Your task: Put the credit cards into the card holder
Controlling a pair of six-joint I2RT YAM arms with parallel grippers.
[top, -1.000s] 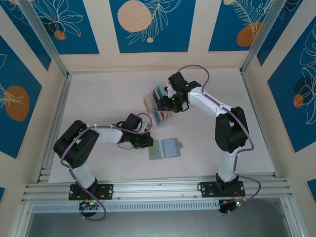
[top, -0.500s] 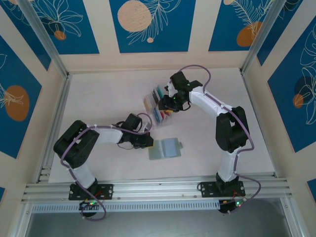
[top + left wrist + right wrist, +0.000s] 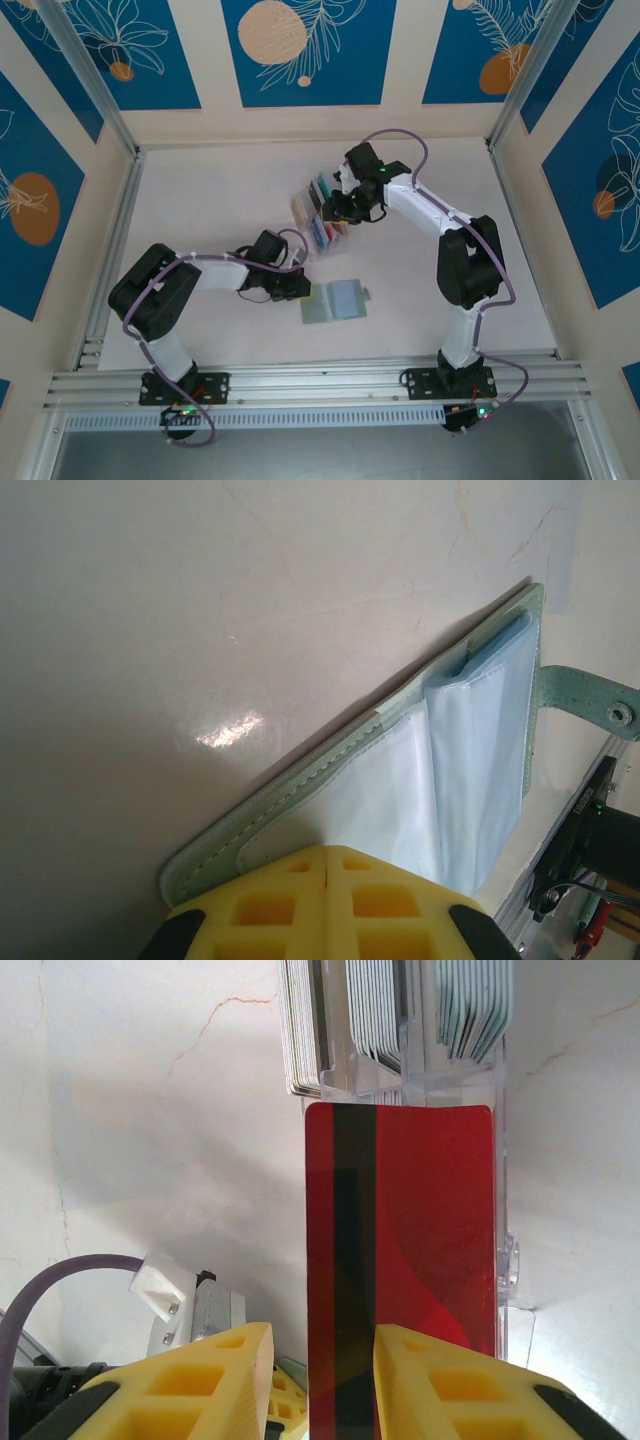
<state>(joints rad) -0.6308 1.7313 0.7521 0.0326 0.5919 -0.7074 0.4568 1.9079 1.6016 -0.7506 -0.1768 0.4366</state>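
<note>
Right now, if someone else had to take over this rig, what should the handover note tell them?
Left pincer: shut, at the edge of the card holder nearest the left arm. The holder lies open on the table. Whether the pincer pinches the cover is unclear.
Right pincer: open, fingers either side of a red card standing in the clear rack, with a gap beside the card.
Done: nothing yet; no card seen in the holder's pockets.
Left: grip the red card, lift it out, slide it into a pocket, then move the other cards from the rack.
</note>
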